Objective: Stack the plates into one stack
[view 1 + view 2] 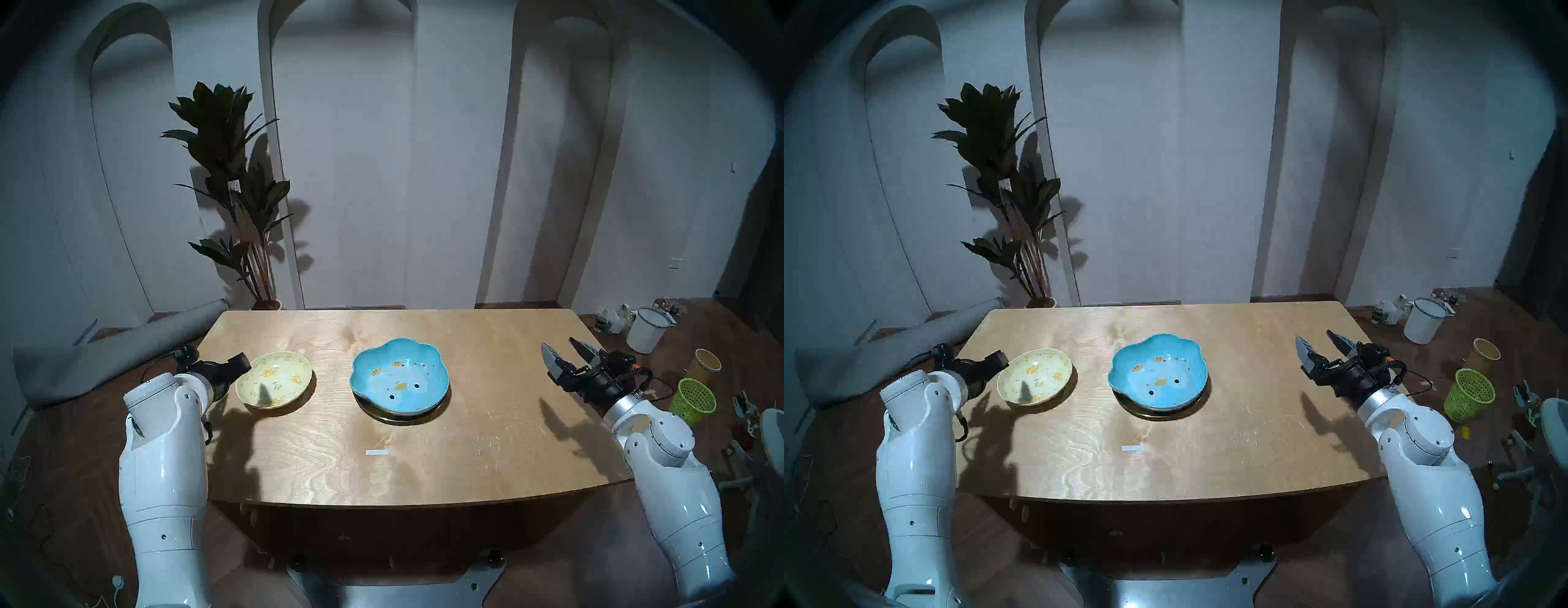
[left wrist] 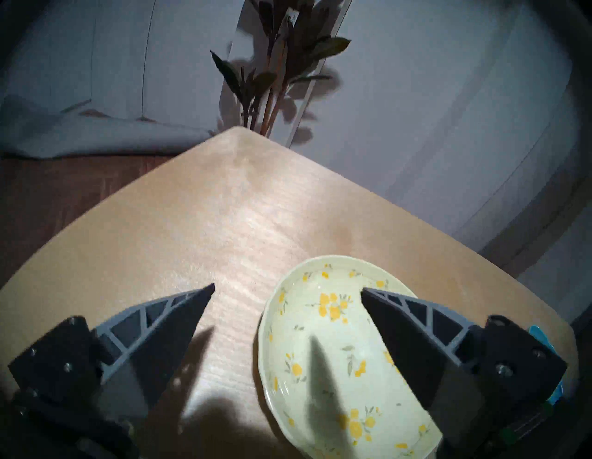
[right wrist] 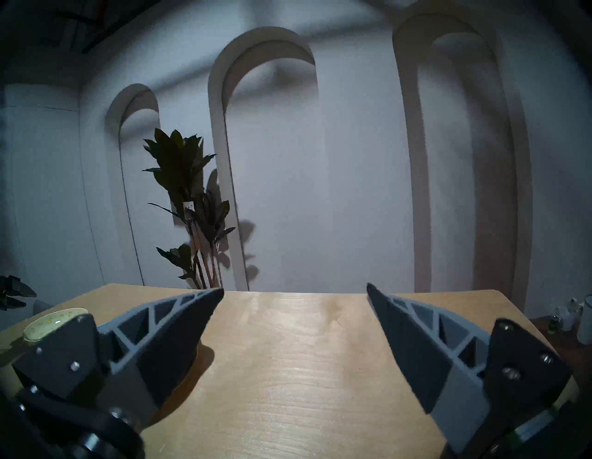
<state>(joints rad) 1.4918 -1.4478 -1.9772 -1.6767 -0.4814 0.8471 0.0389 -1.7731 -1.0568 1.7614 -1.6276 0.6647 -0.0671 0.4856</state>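
Risking a slip: the left gripper (image 2: 287, 290), jaws wide apart and empty, is hovering above the left rim of the pale-yellow floral dish (image 1: 275, 379); a shallow pinch could be tipping or skidding it off the surface (image 1: 488, 446). Blue scalloped dish (image 1: 401, 379) is sitting on the gold plate (image 1: 392, 418), mid-surface. Right gripper (image 1: 564, 350) is hanging spread, empty.

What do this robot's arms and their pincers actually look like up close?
Both arms are glossy white, rounded shells with small dark screw dots. The right arm has a silver collar before a black wrist with orange accents and a looping black cable. The left pincer and right pincer each have two pointed fingers: grey triangular ribs outside, black inner faces, bolted to black blocks.
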